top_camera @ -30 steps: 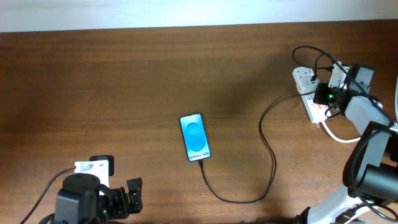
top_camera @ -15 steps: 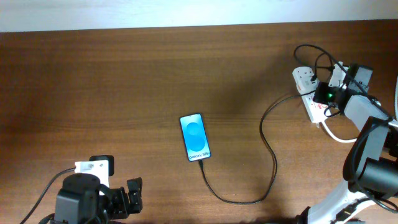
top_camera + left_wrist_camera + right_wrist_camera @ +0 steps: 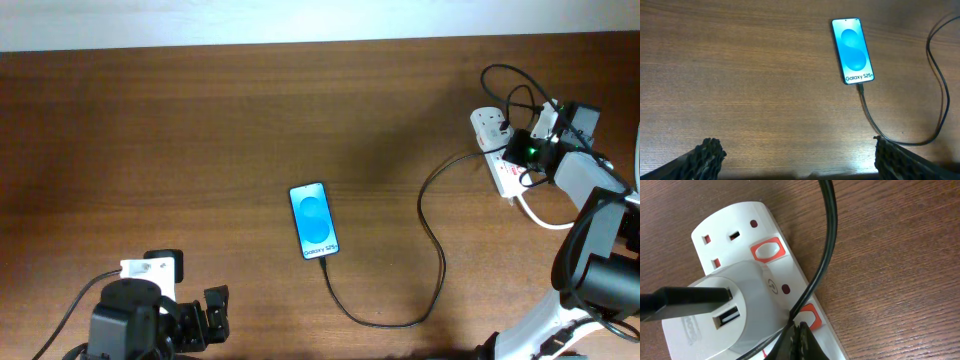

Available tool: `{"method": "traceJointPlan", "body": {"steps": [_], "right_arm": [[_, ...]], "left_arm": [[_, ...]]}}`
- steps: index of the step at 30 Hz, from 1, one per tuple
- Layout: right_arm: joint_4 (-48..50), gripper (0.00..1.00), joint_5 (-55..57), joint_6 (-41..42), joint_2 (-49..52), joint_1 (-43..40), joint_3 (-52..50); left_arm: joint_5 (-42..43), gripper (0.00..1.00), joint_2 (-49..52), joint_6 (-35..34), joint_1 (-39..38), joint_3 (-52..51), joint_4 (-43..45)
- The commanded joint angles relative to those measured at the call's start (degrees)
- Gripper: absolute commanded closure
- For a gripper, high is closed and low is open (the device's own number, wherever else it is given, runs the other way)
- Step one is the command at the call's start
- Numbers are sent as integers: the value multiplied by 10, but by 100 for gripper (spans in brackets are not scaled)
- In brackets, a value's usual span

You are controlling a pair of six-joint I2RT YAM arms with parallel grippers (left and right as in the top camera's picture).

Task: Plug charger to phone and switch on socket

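Note:
The phone (image 3: pixel 313 220) lies mid-table with its blue screen lit; it also shows in the left wrist view (image 3: pixel 853 50). The charger cable (image 3: pixel 436 262) runs from the phone's near end in a loop to the socket (image 3: pixel 489 129) at the far right. Its connector (image 3: pixel 860 88) is in the phone. My right gripper (image 3: pixel 796 330) is shut, its tips on the socket beside a red switch (image 3: pixel 809 315). A white adapter (image 3: pixel 735 312) sits in the socket (image 3: pixel 735 225) with the cable plugged into it. My left gripper (image 3: pixel 797 162) is open and empty, near the front left.
A thick white cord (image 3: pixel 540 217) leaves the socket toward the right arm. A second red switch (image 3: pixel 766 250) sits further along the strip. A black wire (image 3: pixel 827 235) crosses above the socket. The right arm's base (image 3: pixel 439 358) stands at the front right.
The right gripper has shifted very slightly over the socket. The phone, the cable and the left arm have not moved.

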Motion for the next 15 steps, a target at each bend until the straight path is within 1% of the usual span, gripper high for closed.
{"method": "traceJointPlan", "body": {"steps": [1,5,8,10,13,15], "right_arm": [[1,96,-14,2,-2,0,5],[1,96,-2,0,28,23,5],[-5,96,14,2,26,33,8],[-21,96,20,3,6,24,28],[-48,96,49,3,-52,1,62],[-58,96,49,3,-51,-2,61]], "left_arm": [[-4,1,-2,0,2,0,2],[-4,1,-2,0,2,0,2],[-4,1,-2,0,2,0,2],[-4,1,-2,0,2,0,2],[-4,1,-2,0,2,0,2],[-4,1,-2,0,2,0,2]]}}
